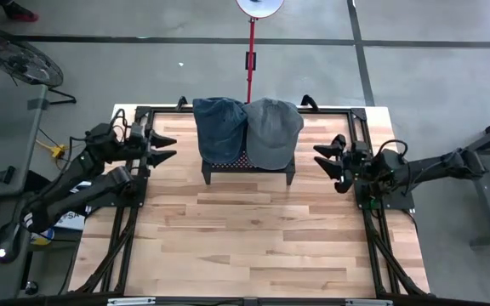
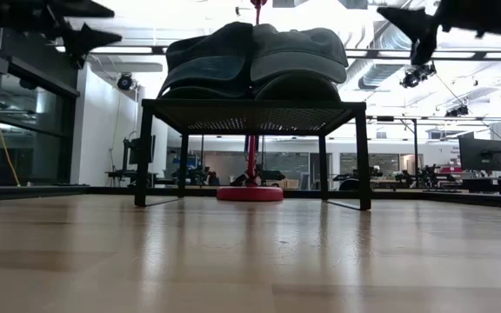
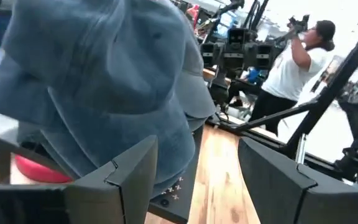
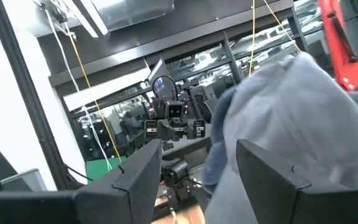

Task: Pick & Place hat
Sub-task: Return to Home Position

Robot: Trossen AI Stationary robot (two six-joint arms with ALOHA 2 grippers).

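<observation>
Caps at rest on stand; both claws part open and empty.
The black mesh stand point(image 1: 249, 168) sits at 12 o'clock on the table point(image 1: 253, 238). It carries the dark blue cap stack point(image 1: 219, 127) on the left-arm side, touching the gray cap stack point(image 1: 273, 132). The left gripper point(image 1: 173, 147) hangs at 10 o'clock and the right gripper point(image 1: 317, 156) at 2 o'clock, both clear of the stand.

We see a dark blue cap pile point(image 1: 219, 127), a gray cap pile point(image 1: 272, 129), a black stand point(image 1: 249, 168) with a dotted mesh top, a table point(image 1: 253, 246) of pale wood planks, a red pole point(image 1: 250, 38), and a person's white shirt point(image 3: 291, 71).
</observation>
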